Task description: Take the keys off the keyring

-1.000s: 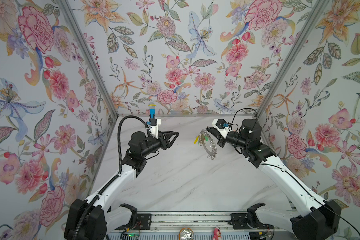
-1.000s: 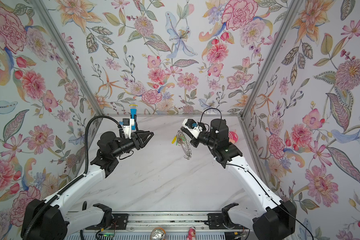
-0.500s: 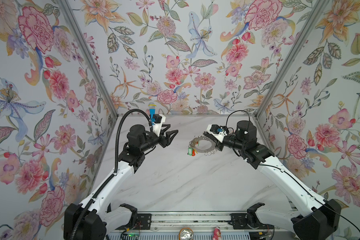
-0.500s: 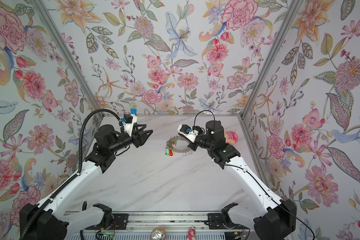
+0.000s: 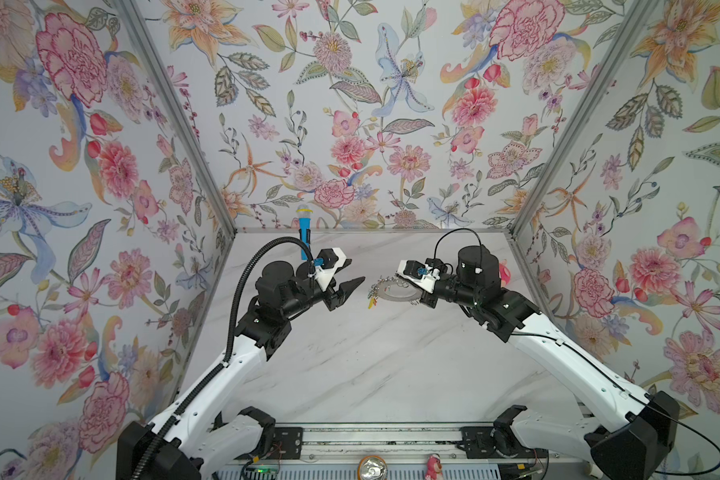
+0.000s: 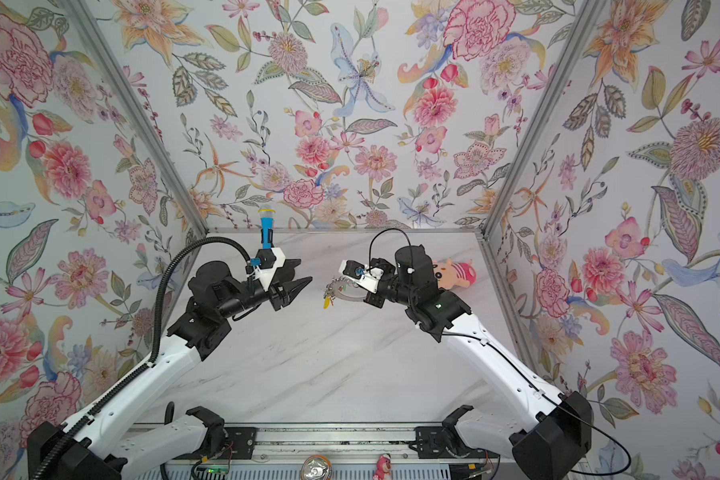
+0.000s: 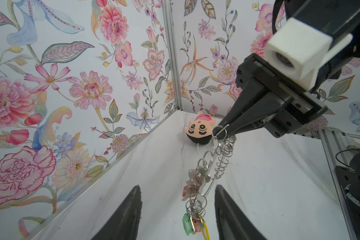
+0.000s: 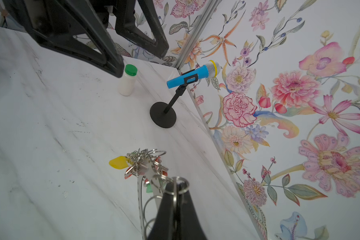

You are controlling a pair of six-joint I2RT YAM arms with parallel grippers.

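Currently held: keyring [image 5: 395, 296], pinched in the fully closed right hand [image 5: 420, 293].
Left hand [image 5: 356, 272]: half open, empty, keys [image 5: 373, 296] just ahead.
Advice: one key to be enclosed squarely.

My fingers [image 7: 123, 216] are black, my arms [image 5: 208, 386] white. The keyring [image 5: 395, 297] is grey, the keys [image 8: 137, 166] silver with yellow, green and red tags [image 8: 117, 162]. The table [image 5: 371, 365] is white marble, grey-veined; the walls [image 5: 350, 104] pink-floral; the microphone [image 8: 193, 75] blue; the bottle [image 8: 126, 85] white, its cap [image 8: 131, 69] green.
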